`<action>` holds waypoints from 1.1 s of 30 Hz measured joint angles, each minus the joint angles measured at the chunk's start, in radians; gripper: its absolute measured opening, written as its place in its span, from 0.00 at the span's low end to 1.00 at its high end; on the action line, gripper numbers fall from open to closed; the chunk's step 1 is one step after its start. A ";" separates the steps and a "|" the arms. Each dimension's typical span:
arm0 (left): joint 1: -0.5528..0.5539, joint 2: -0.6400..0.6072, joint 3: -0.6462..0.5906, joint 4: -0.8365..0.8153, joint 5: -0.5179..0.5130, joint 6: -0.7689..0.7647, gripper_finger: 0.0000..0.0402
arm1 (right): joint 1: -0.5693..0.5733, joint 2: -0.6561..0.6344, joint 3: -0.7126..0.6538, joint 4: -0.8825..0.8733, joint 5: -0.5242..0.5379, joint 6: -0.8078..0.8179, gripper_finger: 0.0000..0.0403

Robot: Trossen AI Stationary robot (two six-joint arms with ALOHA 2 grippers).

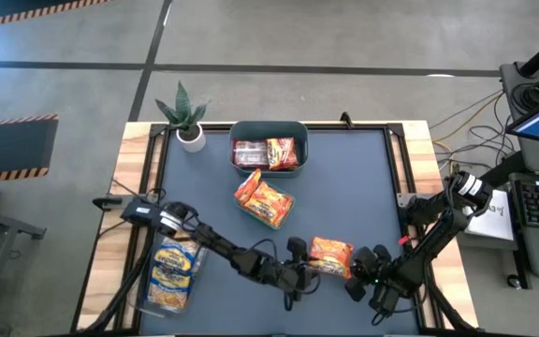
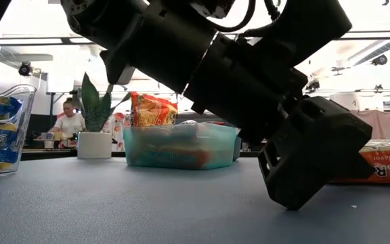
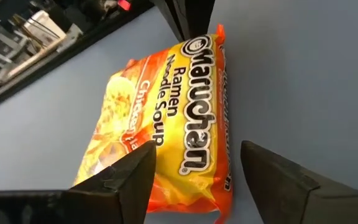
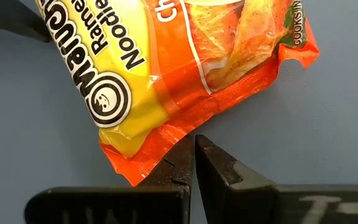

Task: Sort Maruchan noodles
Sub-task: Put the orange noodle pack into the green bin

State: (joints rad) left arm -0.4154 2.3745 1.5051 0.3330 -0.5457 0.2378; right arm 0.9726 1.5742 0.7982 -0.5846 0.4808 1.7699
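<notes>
Table (image 1: 344, 187): dark blue mat filling the middle of the high view.
Teal tub (image 1: 268, 131): upper centre, two packets inside.
Clear bin (image 1: 171, 271): lower left, stacked with yellow-and-blue packets.
Loose packets (image 1: 264, 199): two orange ones in the centre, just below the tub.
Orange chicken packet (image 1: 330, 256): lower centre-right, flat on the mat between the two grippers.
Long axis: in the high view it runs roughly left to right, tilted slightly down toward the right.
Left gripper (image 1: 299, 270): fingers spread wide, straddling the packet's left end, grasping nothing yet.
Right gripper (image 1: 361, 273): fingers pressed together, empty, tips just beside the packet's right corner.
Doing the step well: probably lower the left fingers (image 3: 126, 180) over the short width, close on the crinkly edge, and lift before the packet slides.
</notes>
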 joint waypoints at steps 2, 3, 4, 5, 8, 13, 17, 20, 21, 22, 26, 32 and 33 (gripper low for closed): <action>0.005 0.000 0.000 -0.010 0.013 -0.021 0.53 | 0.000 0.000 0.000 0.000 0.000 0.000 0.02; 0.006 0.000 0.000 -0.014 0.013 -0.024 0.52 | 0.000 0.000 0.000 0.001 0.000 0.000 0.02; 0.007 0.000 0.000 -0.017 0.013 -0.025 0.51 | 0.000 0.000 0.000 0.001 0.000 0.000 0.02; 0.007 0.000 0.000 -0.019 0.013 -0.026 0.51 | 0.000 0.000 0.000 0.001 0.000 0.000 0.02; 0.008 0.000 0.000 -0.022 0.012 -0.033 0.50 | 0.000 0.000 0.000 0.002 0.000 -0.001 0.02; 0.010 0.000 0.000 -0.038 0.009 -0.059 0.47 | 0.000 0.000 0.000 0.004 0.000 -0.001 0.02; 0.010 0.000 -0.001 -0.041 0.005 -0.062 0.42 | 0.000 0.000 0.000 0.010 0.000 -0.011 0.02; 0.010 0.000 -0.001 -0.041 0.003 -0.062 0.38 | 0.000 0.000 0.000 0.017 0.009 -0.014 0.02; 0.009 0.000 0.000 -0.042 0.003 -0.062 0.37 | 0.000 0.000 0.000 0.018 0.013 -0.014 0.02; 0.008 0.000 0.000 -0.042 0.003 -0.061 0.37 | 0.000 0.000 0.000 0.019 0.016 -0.014 0.02; 0.001 -0.001 0.001 -0.042 -0.014 -0.057 0.41 | 0.000 0.000 0.000 0.021 0.017 -0.017 0.02; -0.011 -0.002 0.002 -0.062 -0.074 -0.064 0.50 | 0.000 0.000 0.000 0.023 0.017 -0.018 0.02; -0.012 -0.002 0.002 -0.062 -0.077 -0.064 0.51 | 0.000 0.000 0.000 0.023 0.017 -0.018 0.02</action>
State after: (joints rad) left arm -0.4270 2.3726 1.5066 0.2707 -0.6224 0.1734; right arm 0.9726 1.5742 0.7982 -0.5618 0.4976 1.7516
